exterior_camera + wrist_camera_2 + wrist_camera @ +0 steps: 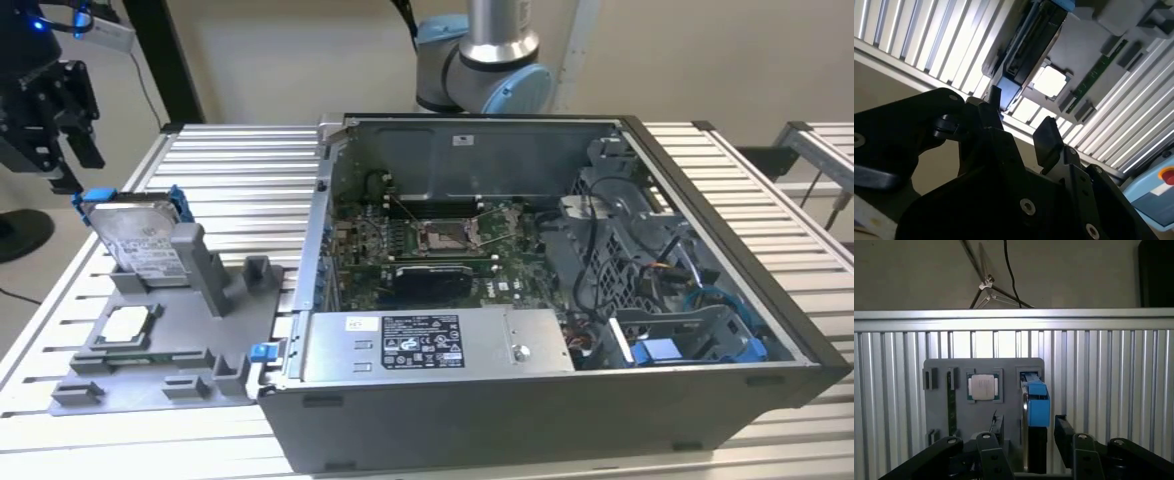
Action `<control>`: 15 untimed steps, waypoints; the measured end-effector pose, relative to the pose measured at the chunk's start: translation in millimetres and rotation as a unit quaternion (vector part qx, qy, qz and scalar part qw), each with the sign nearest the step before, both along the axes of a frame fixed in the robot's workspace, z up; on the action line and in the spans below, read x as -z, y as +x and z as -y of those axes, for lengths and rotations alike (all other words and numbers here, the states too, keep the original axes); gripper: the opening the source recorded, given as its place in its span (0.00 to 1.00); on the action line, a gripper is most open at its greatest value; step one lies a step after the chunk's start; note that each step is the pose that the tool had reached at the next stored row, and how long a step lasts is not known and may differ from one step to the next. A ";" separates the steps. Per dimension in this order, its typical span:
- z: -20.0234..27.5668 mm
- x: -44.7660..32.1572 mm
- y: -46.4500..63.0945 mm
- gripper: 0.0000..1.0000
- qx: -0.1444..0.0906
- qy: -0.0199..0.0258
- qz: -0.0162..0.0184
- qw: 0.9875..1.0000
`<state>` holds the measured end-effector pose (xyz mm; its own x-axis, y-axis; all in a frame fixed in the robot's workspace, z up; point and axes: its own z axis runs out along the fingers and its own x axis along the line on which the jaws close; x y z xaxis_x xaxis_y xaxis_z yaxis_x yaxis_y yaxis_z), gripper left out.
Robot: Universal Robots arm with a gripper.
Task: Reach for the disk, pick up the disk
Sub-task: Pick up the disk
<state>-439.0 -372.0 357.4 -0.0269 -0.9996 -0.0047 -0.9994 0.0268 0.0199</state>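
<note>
Exterior view, disk: The disk [134, 240] stands on edge in a slot of the grey fixture [200, 275], on the exterior view's left of the open case [561, 300]. Propped upright like that, its top edge and blue frame stick up free, which I'd say is there to give something to grip.
Exterior view, end effector: The end effector [74, 165] hangs just above the disk's upper corner, apart from it and carrying nothing.
Exterior view, room: There is open air over the disk. The case wall is near on the exterior view's right, and the tabletop [227, 170] edge is close on its left.
Second wrist view, end effector: The end effector [1021, 109] is released, its fingers [1046, 140] spread with nothing between them.
Second wrist view, disk: The disk [1026, 45] shows edge-on beyond the fingertips. The chip [1051, 81] lies flat in its own fixture pocket just beside it.
First wrist view, alignment: The disk [1038, 402] is seen edge-on, falling within the gap of the end effector [1029, 419] but off-centre, nearer one finger. From where I stand that reads as a lined-up approach with no contact made yet.
First wrist view, edges: The fixture [939, 405] flanks the disk's slot, and the chip [983, 387] sits beside it. On the disk's other side is bare slatted tabletop [1104, 365], so there is more room that way.
</note>
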 end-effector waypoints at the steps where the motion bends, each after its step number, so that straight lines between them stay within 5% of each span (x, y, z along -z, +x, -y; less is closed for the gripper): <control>1: 0.0 1.2 0.0 1.00 0.000 0.000 0.000 1.000; 15: -3.6 16.3 0.2 1.00 0.000 0.000 0.000 1.000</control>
